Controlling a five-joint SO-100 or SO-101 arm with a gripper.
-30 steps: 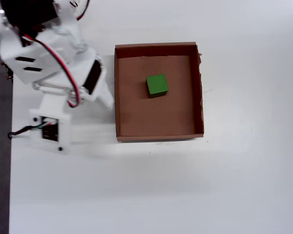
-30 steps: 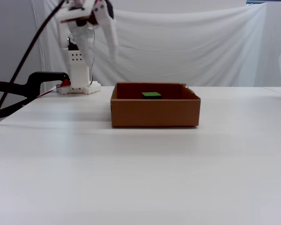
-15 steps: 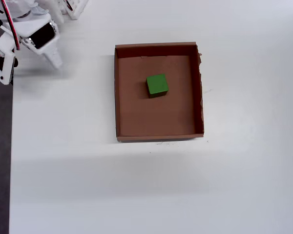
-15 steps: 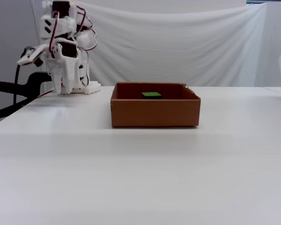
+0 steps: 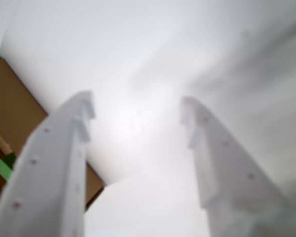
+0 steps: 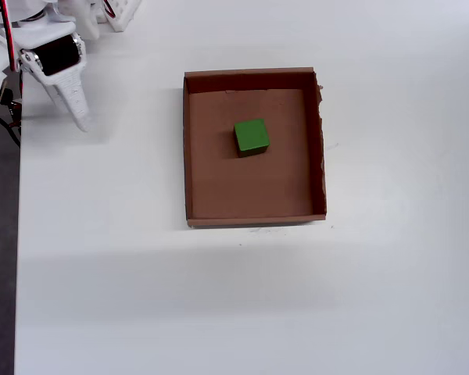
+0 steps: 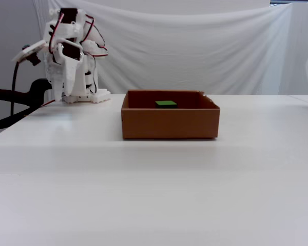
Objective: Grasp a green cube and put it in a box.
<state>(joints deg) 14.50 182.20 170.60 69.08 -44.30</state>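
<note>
Wrist: looking out between hand (image 5: 138,116) fingers, close.
Overhead: looking straight down.
Fixed: facing level, sharing box (image 6: 254,220) (image 7: 169,123).

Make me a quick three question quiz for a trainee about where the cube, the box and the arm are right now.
1. True or false: the cube lies inside the box.
2. In the wrist view, the gripper is: A) shut on the cube, B) open with nothing between the fingers, C) shut and empty.
3. Fill in: in the overhead view, the gripper is over the bare table, to the ____ of the box.

Key:
1. True; it sits on the box floor, near the middle.
2. B
3. left
</note>
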